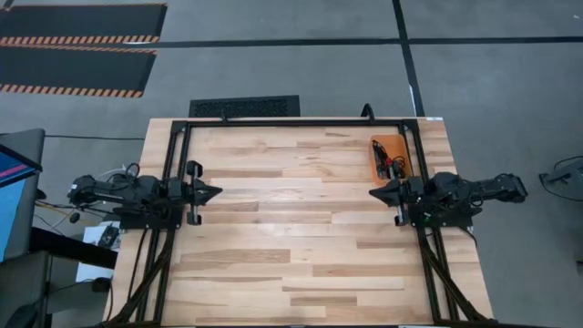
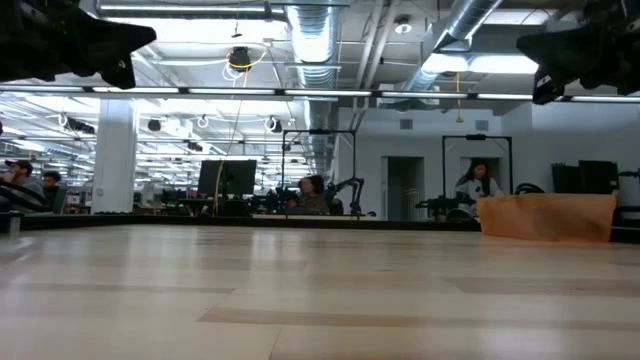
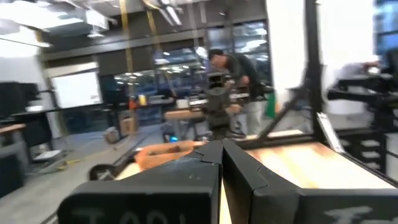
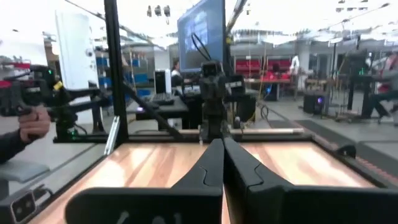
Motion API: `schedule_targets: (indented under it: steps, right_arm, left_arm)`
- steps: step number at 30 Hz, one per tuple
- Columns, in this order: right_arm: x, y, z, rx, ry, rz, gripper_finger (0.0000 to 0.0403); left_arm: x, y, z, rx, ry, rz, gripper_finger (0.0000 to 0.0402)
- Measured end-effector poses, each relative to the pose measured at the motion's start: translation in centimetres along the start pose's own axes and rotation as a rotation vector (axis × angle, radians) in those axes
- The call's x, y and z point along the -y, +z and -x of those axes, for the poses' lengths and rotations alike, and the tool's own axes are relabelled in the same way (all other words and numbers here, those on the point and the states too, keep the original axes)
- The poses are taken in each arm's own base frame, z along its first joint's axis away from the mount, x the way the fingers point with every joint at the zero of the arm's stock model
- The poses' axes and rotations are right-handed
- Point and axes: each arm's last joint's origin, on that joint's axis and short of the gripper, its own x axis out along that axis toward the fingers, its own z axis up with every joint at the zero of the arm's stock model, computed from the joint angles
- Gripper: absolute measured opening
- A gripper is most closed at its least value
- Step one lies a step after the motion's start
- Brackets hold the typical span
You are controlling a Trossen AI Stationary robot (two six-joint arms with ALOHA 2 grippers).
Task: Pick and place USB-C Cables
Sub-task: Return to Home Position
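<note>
A flat orange tray (image 1: 390,157) lies near the table's far right edge, and dark bundled cables (image 1: 388,167) with a touch of red rest inside it; single cables cannot be told apart. In the low view the tray (image 2: 547,216) shows as an orange wall at the right. My left gripper (image 1: 217,192) hovers shut over the table's left side, fingers pointing level toward the right. My right gripper (image 1: 373,193) hovers shut over the right side, pointing left, just near of the tray. Both wrist views show closed fingers, left (image 3: 221,151) and right (image 4: 222,149).
A black frame (image 1: 291,122) runs along the table's far edge and down both sides. Bare wood (image 1: 291,237) spreads between the two grippers. People and desks show in the room beyond; a hand (image 4: 34,124) holds a device off the table.
</note>
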Motion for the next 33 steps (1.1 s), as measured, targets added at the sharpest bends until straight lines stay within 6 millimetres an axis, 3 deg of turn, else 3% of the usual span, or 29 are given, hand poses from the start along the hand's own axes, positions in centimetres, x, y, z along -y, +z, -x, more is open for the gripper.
schedule_targets:
  steps: [13, 26, 33]
  right_arm:
    - [0.1, -1.6, 0.3, -0.159, -0.027, -0.060, 0.0016]
    - [-0.1, -1.9, 0.4, -0.198, 0.038, 0.044, 0.0021]
    - [0.2, -1.9, 0.4, -0.198, 0.002, 0.096, 0.0035]
  left_arm:
    - [0.7, -1.3, 0.2, -0.099, -0.208, -0.090, 0.0000]
    - [-0.5, -2.0, 0.1, -0.191, -0.070, -0.147, 0.0000]
    - [-0.8, -2.1, 0.1, -0.202, -0.056, -0.096, 0.0000]
